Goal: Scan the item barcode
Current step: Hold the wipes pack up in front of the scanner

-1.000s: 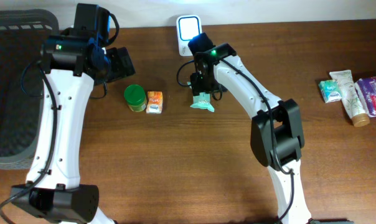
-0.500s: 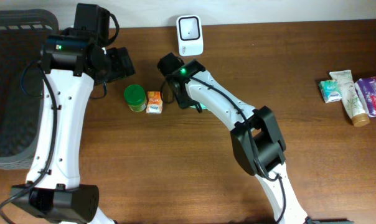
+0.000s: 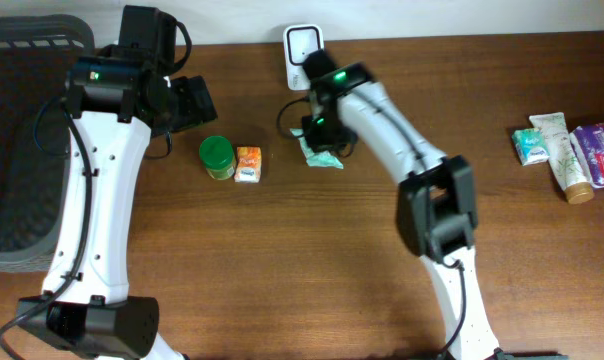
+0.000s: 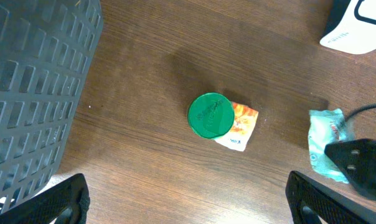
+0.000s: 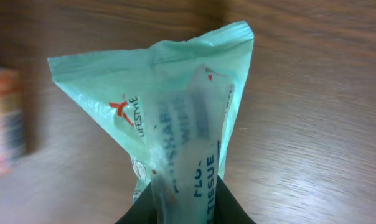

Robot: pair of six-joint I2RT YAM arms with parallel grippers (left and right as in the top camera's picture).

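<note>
Mint-green tissue pack (image 5: 175, 112) — green lid (image 4: 210, 115)

wooden table (image 3: 282, 260) | basket (image 3: 22, 150) left; green-lidded jar (image 3: 217, 156); orange packet (image 3: 247, 163); scanner (image 3: 297, 44) | toiletries (image 3: 562, 150) right

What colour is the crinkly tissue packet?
Pale mint green packet, clearest in the right wrist view.

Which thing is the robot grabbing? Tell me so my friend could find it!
Find the white scanner at the back edge of the table. Right in front of it, the right gripper pinches a tissue packet. Unlike its neighbours, a round green lid and a small orange box, it is a mint-green, crinkly plastic pouch.
</note>
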